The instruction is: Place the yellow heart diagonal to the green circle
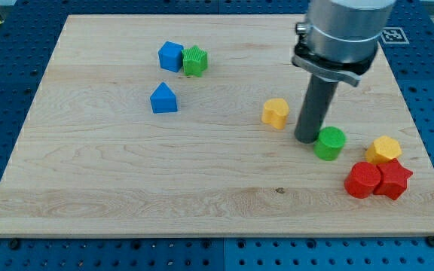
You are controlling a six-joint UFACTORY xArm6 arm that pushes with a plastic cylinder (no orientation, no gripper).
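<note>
The yellow heart lies right of the board's middle. The green circle lies to its lower right, a short gap away. My tip stands on the board between them, just left of the green circle and almost touching it, and to the lower right of the yellow heart.
A yellow hexagon-like block, a red circle and a red star cluster at the view's lower right. A blue block and a green block touch at the upper left, with a blue house-shaped block below them.
</note>
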